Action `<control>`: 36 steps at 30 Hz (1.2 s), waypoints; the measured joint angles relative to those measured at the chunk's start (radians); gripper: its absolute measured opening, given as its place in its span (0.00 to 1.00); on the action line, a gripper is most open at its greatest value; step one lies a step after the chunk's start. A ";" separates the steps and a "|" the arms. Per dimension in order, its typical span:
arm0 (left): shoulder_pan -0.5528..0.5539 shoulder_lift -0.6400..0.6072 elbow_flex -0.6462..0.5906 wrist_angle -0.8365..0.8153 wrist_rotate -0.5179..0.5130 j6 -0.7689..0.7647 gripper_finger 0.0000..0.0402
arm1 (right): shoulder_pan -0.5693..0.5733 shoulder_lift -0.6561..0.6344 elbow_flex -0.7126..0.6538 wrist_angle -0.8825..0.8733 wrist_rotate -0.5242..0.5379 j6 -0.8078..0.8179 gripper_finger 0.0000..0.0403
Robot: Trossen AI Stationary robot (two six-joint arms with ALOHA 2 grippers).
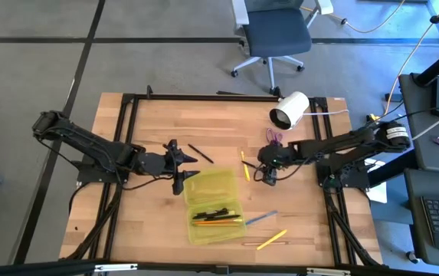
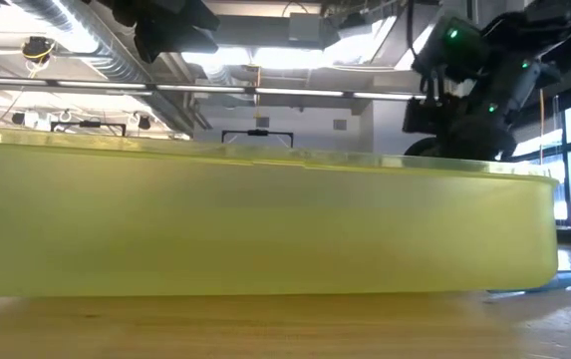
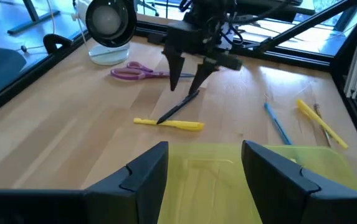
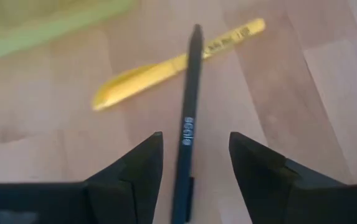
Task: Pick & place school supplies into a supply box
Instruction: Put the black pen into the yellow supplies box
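Note:
The supply box (image 1: 214, 203) lies open, a translucent yellow-green case with its lid (image 3: 228, 168) toward the far side and several pens in its base. My left gripper (image 3: 204, 155) is open and level at the lid's left edge (image 1: 179, 165); whether it touches the lid I cannot tell. My right gripper (image 4: 194, 140) is open and points down (image 1: 267, 170), one finger on either side of a black pen (image 4: 187, 118) without touching it. That pen lies on the table with its end across a yellow pen (image 4: 172, 65). In the low view the box's wall (image 2: 265, 219) spans the middle of the picture.
Purple-handled scissors (image 1: 274, 138) and a white cylinder (image 1: 290, 110) lie beyond the right gripper. Another black pen (image 1: 200, 153) lies far of the box. A blue pen (image 1: 259, 219) and a yellow pencil (image 1: 271, 240) lie right of the box, toward the near edge.

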 joint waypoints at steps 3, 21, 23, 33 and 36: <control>-0.001 0.000 0.000 0.000 0.000 0.000 0.49 | -0.015 0.041 0.002 0.008 -0.026 -0.020 0.47; -0.001 0.000 0.000 -0.004 -0.002 0.000 0.48 | -0.025 0.159 0.005 0.048 -0.034 -0.050 0.30; -0.001 0.000 0.000 -0.017 -0.002 0.000 0.48 | -0.025 0.157 0.005 0.054 -0.034 -0.052 0.24; -0.001 0.001 0.000 -0.019 0.095 0.000 0.48 | -0.025 0.158 0.003 0.062 -0.037 -0.048 0.10; -0.001 0.001 0.000 -0.019 0.147 0.000 0.49 | -0.025 0.158 0.003 0.061 -0.037 -0.041 0.10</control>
